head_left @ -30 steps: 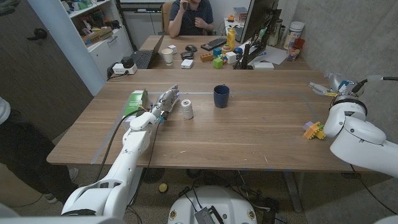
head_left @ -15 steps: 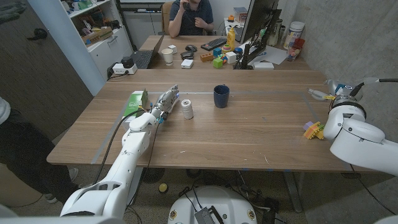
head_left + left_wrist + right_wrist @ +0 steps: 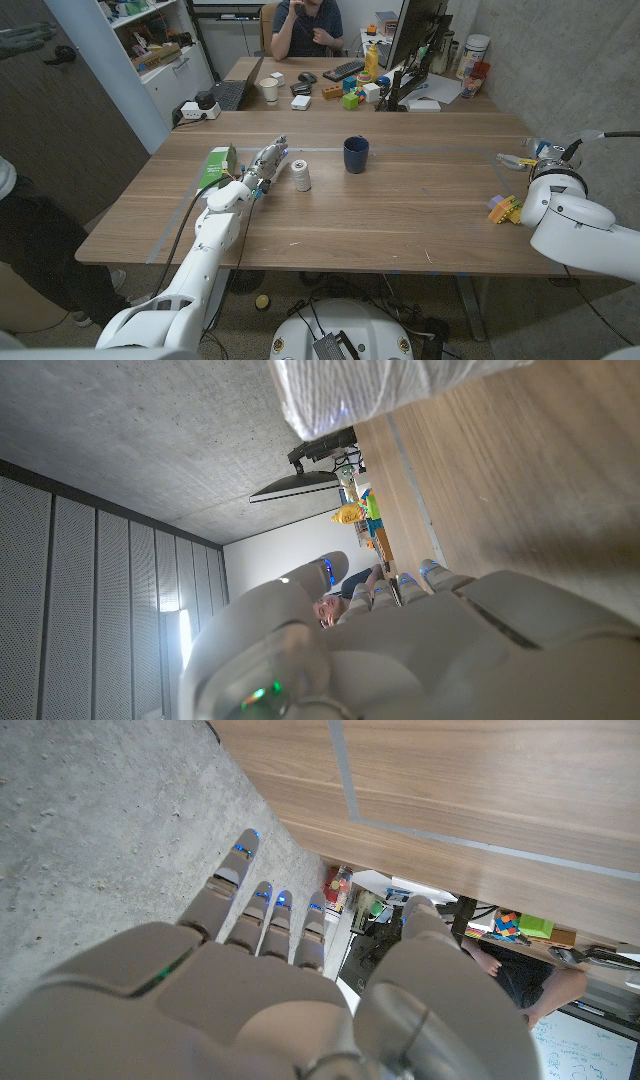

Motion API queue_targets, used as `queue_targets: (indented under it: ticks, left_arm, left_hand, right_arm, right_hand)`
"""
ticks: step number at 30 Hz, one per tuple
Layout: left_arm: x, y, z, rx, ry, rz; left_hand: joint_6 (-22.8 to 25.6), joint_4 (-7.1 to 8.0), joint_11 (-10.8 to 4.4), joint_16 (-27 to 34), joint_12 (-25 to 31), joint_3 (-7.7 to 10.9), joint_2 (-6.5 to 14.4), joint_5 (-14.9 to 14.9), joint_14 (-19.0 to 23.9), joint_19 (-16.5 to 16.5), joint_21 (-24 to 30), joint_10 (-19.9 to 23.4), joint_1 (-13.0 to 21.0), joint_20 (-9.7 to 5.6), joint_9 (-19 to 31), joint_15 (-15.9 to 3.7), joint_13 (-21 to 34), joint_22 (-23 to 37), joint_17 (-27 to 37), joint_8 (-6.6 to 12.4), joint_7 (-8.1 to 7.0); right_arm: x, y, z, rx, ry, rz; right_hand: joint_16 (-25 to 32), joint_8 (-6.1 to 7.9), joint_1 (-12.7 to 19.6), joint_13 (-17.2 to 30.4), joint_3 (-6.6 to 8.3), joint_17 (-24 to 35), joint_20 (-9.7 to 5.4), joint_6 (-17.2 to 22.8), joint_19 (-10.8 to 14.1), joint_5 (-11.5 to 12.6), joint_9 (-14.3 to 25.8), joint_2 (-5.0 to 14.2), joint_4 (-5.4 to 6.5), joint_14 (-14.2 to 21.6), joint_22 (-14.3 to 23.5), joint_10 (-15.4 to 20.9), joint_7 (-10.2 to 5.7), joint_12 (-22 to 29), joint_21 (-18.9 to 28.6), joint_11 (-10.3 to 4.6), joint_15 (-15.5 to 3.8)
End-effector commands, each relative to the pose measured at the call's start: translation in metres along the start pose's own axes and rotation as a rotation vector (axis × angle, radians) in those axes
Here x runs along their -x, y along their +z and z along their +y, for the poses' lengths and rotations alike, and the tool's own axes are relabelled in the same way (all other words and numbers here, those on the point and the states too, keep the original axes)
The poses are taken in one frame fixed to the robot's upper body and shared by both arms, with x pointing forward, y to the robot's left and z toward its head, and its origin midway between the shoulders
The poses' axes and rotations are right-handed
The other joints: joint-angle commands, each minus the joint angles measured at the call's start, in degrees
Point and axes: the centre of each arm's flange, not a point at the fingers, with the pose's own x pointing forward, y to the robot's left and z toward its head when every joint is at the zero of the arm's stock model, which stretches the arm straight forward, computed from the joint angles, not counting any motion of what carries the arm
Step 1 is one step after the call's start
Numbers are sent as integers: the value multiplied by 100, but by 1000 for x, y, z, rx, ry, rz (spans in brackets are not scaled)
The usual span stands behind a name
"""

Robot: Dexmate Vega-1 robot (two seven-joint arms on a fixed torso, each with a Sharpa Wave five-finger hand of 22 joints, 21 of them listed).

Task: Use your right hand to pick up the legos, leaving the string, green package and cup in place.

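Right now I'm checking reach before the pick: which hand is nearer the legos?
Right. The right hand hovers open at the table's right edge, just beyond the legos. The left hand sits far across the table, beside the string.

Head camera looks down from above the near edge, the whole tabletop (image 3: 400, 200) spread out, arms entering from the bottom left and the right edge. Left wrist camera sits tight behind the left hand (image 3: 400, 650), picture turned, wood at upper right. Right wrist camera hugs the right hand (image 3: 270, 990). All three share the tabletop.
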Motion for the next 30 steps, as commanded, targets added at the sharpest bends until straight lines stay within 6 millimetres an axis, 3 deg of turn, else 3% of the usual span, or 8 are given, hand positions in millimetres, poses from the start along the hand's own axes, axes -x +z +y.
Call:
queue_targets:
  ticks: [1,14,30]
  left_arm:
    - [2,2,-4,-3,-5,-3]
    - [5,3,-2,-9,-3,-4]
    - [5,2,-3,-9,-11,-5]
  left_hand:
    - [-67,1,-10,47,22,-12,8,18,-859,-64,34,-505,30,-1,16,30,21,25,21,12,12]
    - [-78,-2,-6,45,18,-11,8,23,-868,-67,35,-523,34,-6,15,28,21,26,21,12,9]
    - [-88,-6,-11,42,20,-11,8,30,-885,-79,34,-532,40,-7,15,28,21,26,20,13,5]
  right_arm:
    - [-5,-6,17,24,96,23]
    - [-8,-3,24,54,121,37]
    - [-8,-7,32,75,173,81]
  right_hand:
    - [-34,-17,122,22,-6,12,17,-75,-93,-8,33,-25,-70,-126,7,-136,-59,-32,-39,-60,39]
    - [-33,-14,296,24,2,15,5,-162,-226,16,38,14,-171,-230,5,-287,-178,-33,-59,-170,13]
    - [-18,-20,481,25,27,15,-14,-259,-247,39,40,58,-268,-259,3,-368,-216,-21,-46,-187,-17]
